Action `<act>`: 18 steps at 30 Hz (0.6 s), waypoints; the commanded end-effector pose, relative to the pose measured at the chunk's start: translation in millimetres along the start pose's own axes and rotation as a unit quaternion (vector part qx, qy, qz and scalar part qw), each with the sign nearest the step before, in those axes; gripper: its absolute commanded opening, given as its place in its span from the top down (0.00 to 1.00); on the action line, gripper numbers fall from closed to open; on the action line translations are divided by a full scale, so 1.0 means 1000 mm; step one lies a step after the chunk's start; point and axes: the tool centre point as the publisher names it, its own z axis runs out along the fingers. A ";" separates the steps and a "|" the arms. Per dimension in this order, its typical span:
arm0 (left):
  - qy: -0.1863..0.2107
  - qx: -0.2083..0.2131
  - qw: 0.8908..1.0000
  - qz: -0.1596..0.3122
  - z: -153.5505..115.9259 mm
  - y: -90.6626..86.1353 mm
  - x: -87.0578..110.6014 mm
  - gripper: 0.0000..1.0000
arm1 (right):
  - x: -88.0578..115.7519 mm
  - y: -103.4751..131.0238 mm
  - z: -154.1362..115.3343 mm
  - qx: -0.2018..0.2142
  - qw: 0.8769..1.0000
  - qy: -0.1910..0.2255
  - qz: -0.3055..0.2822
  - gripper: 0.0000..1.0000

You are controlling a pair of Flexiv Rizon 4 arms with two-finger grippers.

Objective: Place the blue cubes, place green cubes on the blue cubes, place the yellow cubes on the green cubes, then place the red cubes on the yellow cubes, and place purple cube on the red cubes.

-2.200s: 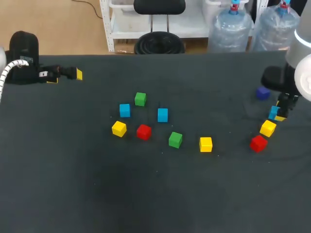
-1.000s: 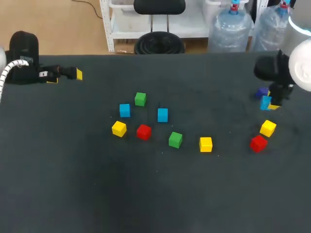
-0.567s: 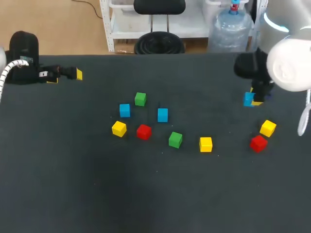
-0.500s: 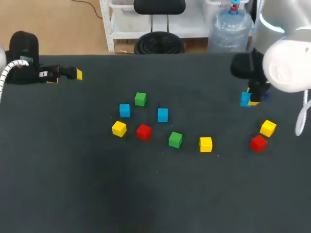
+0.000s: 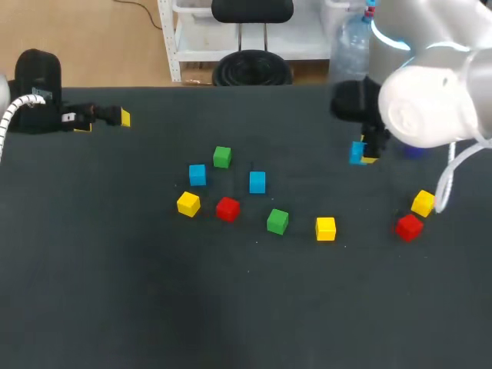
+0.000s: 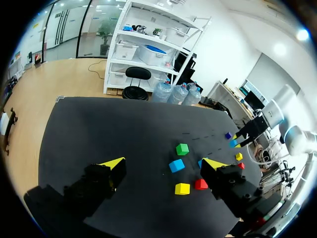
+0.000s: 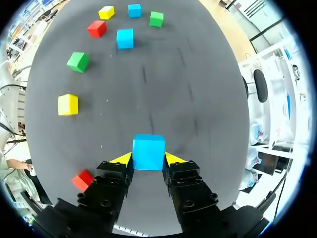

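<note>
Pinching a small blue cube [image 5: 357, 152], the right tool [image 7: 148, 159] hangs above the dark table [image 5: 246, 307], two resting blue cubes [image 5: 257, 182] [image 5: 197, 175] lying well apart toward the robot's left, while the left tool [image 6: 164, 163] sits spread.

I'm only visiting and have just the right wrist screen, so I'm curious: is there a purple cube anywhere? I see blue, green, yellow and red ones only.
Observer: Yes. The head view shows a purple cube on the table, partly hidden behind the right arm, to the side of the right gripper and the blue cube it grips.
Visitor: Where is the other arm?
Observer: The left gripper is at the table's far left corner, open and holding nothing, away from all the cubes.
Visitor: Are there any cubes I'm missing near that red one beside my gripper?
Observer: One. A third yellow cube lies close beside that red cube.
</note>
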 end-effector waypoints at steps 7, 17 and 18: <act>-0.002 0.002 1.000 0.000 0.001 0.001 0.000 0.00 | -0.034 0.010 0.003 -0.007 1.000 0.004 -0.005 1.00; -0.002 0.002 1.000 0.000 0.001 0.001 0.000 0.00 | -0.071 0.025 0.012 -0.024 0.999 -0.002 -0.031 1.00; -0.002 0.002 1.000 0.000 0.001 0.001 0.000 0.00 | -0.074 0.026 0.013 -0.025 0.999 -0.002 -0.033 1.00</act>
